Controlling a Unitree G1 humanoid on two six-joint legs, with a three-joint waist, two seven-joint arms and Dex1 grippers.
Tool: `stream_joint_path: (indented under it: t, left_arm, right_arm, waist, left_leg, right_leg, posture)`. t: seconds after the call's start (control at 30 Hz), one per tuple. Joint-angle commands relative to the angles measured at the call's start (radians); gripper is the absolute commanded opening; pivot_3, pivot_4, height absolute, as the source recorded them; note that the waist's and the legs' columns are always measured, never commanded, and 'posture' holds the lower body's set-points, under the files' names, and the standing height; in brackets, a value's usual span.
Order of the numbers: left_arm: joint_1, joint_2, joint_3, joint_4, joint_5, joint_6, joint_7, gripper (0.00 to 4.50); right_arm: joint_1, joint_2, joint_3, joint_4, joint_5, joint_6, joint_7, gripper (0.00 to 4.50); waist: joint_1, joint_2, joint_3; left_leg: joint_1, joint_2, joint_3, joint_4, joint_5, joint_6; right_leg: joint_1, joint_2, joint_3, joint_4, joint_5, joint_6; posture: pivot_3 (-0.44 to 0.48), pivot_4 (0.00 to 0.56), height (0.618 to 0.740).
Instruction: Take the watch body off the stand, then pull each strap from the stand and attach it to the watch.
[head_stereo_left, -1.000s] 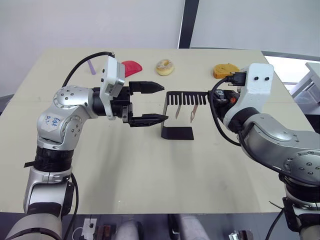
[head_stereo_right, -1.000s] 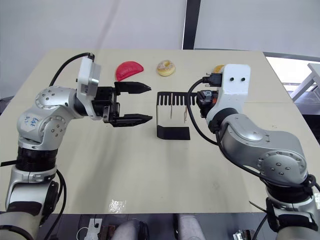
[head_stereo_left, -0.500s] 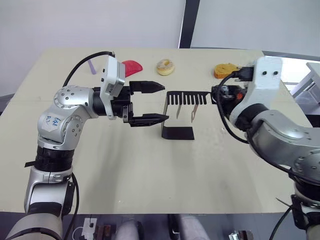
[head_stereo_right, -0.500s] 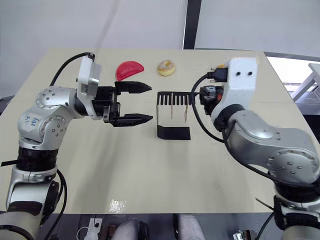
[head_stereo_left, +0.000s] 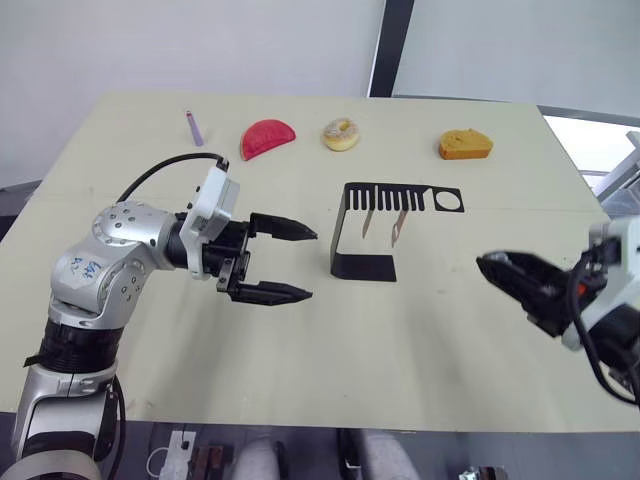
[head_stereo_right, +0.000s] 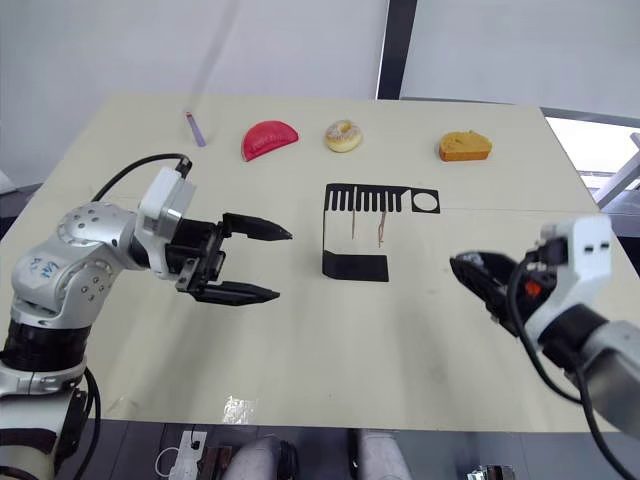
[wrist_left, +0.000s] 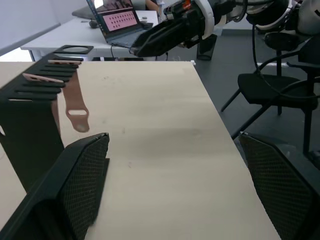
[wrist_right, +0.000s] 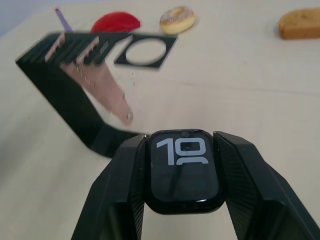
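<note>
Two straps (head_stereo_left: 383, 222) hang from the stand (head_stereo_left: 362, 232) at frame centre. Right gripper (wrist_right: 181, 175) jaws clamp the watch body (wrist_right: 183, 170) clear of the stand; left gripper (head_stereo_left: 290, 260) jaws gape wide, empty, facing the straps for extraction.

we read large white digits "10" on the dark screen of the small black rounded-square watch body (wrist_right: 182, 171), with a second row beneath them cut off and unreadable; no other legible text anywhere.

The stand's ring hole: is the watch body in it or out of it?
Out. The ring hole on the stand is empty, and the watch body sits clamped between the right gripper's fingers, away from the stand.
</note>
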Motion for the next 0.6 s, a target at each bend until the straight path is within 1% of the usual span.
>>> stream_joint_path:
  t: [0.03,0.1,0.17,0.2,0.27,0.33,0.47,0.6]
  left_arm:
    - [0.032,-0.005,-0.002,-0.071,-0.009,-0.005,0.018,4.50]
    - [0.061,-0.016,-0.019,-0.096,0.011,-0.021,0.035,4.50]
    - [0.082,-0.020,-0.030,-0.104,0.033,-0.038,0.042,4.50]
    - [0.096,-0.016,-0.039,-0.103,0.048,-0.055,0.035,4.50]
    - [0.111,-0.012,-0.041,-0.100,0.052,-0.059,0.032,4.50]
    - [0.117,-0.017,-0.036,-0.102,0.041,-0.046,0.042,4.50]
    - [0.143,-0.032,-0.054,-0.109,0.064,-0.074,0.048,4.50]
    - [0.147,-0.033,-0.059,-0.101,0.072,-0.085,0.045,4.50]
  right_arm:
    - [0.078,0.037,0.053,-0.008,-0.268,-0.085,0.132,1.60]
    - [0.108,0.063,0.137,0.031,-0.436,-0.143,0.162,1.60]
    - [0.133,0.070,0.228,0.060,-0.606,-0.224,0.224,1.60]
    - [0.125,0.107,0.272,0.093,-0.660,-0.266,0.238,1.60]
    - [0.088,0.191,0.320,0.169,-0.710,-0.315,0.233,1.60]
    - [0.066,0.235,0.349,0.213,-0.756,-0.354,0.272,1.60]
    - [0.006,0.296,0.396,0.331,-0.824,-0.393,0.328,1.60]
    - [-0.038,0.328,0.413,0.395,-0.869,-0.402,0.362,1.60]
  waist:
    - [-0.001,0.000,0.000]
    - [-0.003,0.000,0.000]
    - [-0.002,0.000,0.000]
    - [-0.001,0.000,0.000]
    - [-0.002,-0.001,0.000]
    - [-0.001,0.000,0.000]
    - [-0.003,0.001,0.000]
    - [-0.001,0.001,0.000]
  left_leg:
    - [0.000,0.000,0.000,0.000,0.000,0.000]
    - [0.000,0.000,0.000,0.000,0.000,0.000]
    - [0.001,0.000,0.000,0.000,0.000,0.000]
    - [0.001,-0.001,0.000,0.000,0.000,0.000]
    - [0.003,0.000,0.001,-0.001,0.000,0.000]
    - [0.004,-0.001,0.003,-0.001,0.000,-0.001]
    - [0.006,-0.001,0.005,-0.001,0.000,0.000]
    - [0.008,-0.001,0.006,-0.002,0.000,0.000]
  right_leg:
    - [0.001,0.000,0.000,0.000,0.000,0.000]
    - [0.001,0.000,0.000,-0.001,0.000,0.000]
    - [0.001,0.000,0.000,-0.001,0.000,0.000]
    - [0.001,0.000,0.000,-0.001,0.000,0.000]
    - [0.001,0.001,0.000,0.000,0.000,0.000]
    - [0.001,0.001,0.002,0.001,0.000,0.000]
    - [0.002,0.001,0.003,0.002,0.000,-0.001]
    - [0.002,0.001,0.003,0.003,0.000,-0.001]
  posture:
    - [0.000,0.150,0.737]
    - [0.000,0.150,0.737]
    - [0.000,0.150,0.737]
    - [0.000,0.150,0.737]
    - [0.000,0.150,0.737]
    - [0.000,0.150,0.737]
    - [0.000,0.150,0.737]
    - [0.000,0.150,0.737]
